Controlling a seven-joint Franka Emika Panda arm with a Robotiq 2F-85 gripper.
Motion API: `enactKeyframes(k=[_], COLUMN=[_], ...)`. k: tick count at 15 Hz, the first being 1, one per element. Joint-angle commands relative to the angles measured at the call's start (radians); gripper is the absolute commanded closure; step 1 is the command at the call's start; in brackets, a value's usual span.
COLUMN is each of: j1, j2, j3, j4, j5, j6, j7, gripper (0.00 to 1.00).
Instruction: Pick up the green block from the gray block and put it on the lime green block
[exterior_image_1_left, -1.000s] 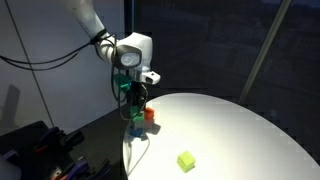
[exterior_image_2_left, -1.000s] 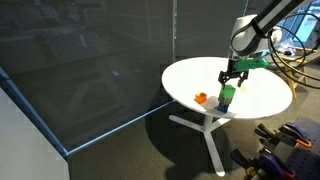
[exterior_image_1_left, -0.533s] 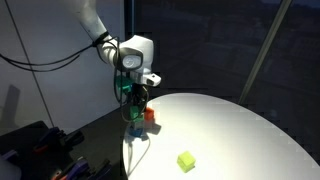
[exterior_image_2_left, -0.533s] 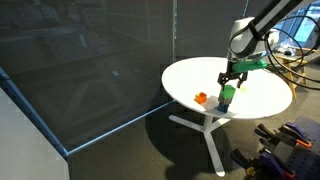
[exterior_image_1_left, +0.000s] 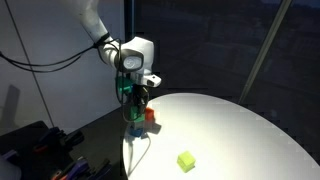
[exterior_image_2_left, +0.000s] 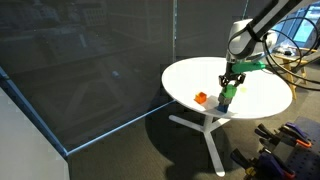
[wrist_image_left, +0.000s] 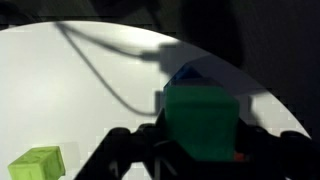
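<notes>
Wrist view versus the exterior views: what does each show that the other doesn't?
Wrist only: the gripper straddling the green block close up; contact unclear. Exterior only: the arm, the table base, and the green block stacked on the gray block. Both: the lime green block standing apart on the white table.

Arm (exterior_image_1_left: 88, 22) arching down from above, wrist (exterior_image_1_left: 135, 50) pointing straight down; gripper (exterior_image_1_left: 137, 102) hanging vertical, fingers gripping the green block (wrist_image_left: 200, 118) at both sides
</notes>
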Motion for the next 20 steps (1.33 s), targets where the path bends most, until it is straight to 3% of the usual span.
enactKeyframes(k=[1,8,20], j1=[0.01,0.015,-0.024], j2=[-0.002,-0.09,-0.126], j3=[-0.01,-0.004,-0.071], j4=[0.012,-0.013,0.014], j5=[0.007,0.011,0.011], j6=[-0.008,-0.038,-0.093], j7=[-0.024,-0.062,0.012], gripper=[0.69,0.77,0.77])
